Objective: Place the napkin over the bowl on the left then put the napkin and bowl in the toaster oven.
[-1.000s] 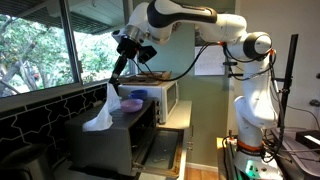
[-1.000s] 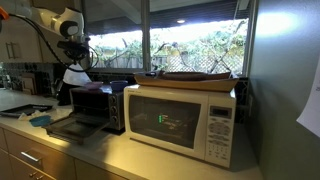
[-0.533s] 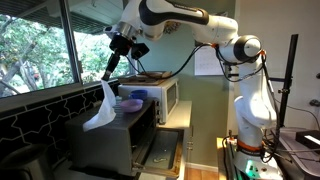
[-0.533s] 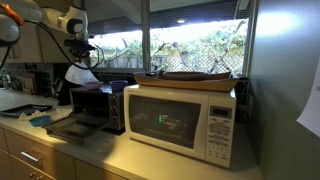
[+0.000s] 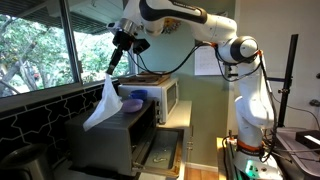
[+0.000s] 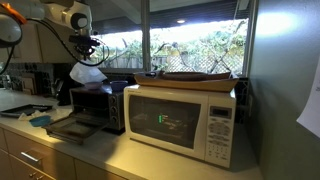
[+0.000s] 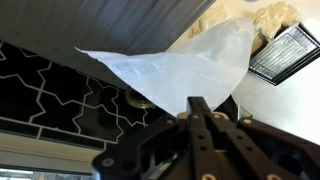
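Observation:
My gripper (image 5: 113, 68) is shut on the top corner of a white napkin (image 5: 102, 102), which hangs down above the steel toaster oven (image 5: 108, 143). A purple bowl (image 5: 131, 103) sits on top of the oven, just right of the hanging napkin and not covered by it. In an exterior view the gripper (image 6: 88, 56) holds the napkin (image 6: 86, 74) above the toaster oven (image 6: 97, 104). In the wrist view the shut fingers (image 7: 200, 108) pinch the napkin (image 7: 180, 62), which hides part of what lies below.
The oven door (image 5: 160, 155) hangs open, as also seen from the front (image 6: 68, 127). A white microwave (image 6: 185, 116) with a wooden tray (image 6: 195, 77) on top stands beside the oven. A window (image 5: 40, 45) and a black tiled wall (image 7: 50, 95) are close behind.
The gripper has lifted the napkin a little higher and shifted slightly toward the window; the napkin hangs straighter. The bowl and oven have not moved.

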{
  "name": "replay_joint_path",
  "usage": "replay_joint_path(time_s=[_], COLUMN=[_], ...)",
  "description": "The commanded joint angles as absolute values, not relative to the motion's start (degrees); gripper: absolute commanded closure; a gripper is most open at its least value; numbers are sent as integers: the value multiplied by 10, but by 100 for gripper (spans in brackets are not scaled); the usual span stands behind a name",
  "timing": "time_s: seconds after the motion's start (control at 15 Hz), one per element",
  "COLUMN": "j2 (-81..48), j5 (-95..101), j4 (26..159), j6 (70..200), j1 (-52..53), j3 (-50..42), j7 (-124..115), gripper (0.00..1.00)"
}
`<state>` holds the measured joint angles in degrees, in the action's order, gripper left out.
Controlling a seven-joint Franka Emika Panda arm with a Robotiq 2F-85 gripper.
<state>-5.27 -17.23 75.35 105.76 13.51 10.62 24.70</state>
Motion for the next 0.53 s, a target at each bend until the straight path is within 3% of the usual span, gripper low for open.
replay_joint_path(time_s=[0.0, 0.47], j2=[-1, 94], j5=[-161, -155], j4=[816, 971], j6=[1049, 1118], j1=[123, 95], j3=[93, 64], j7=[237, 174], gripper=[100, 100])
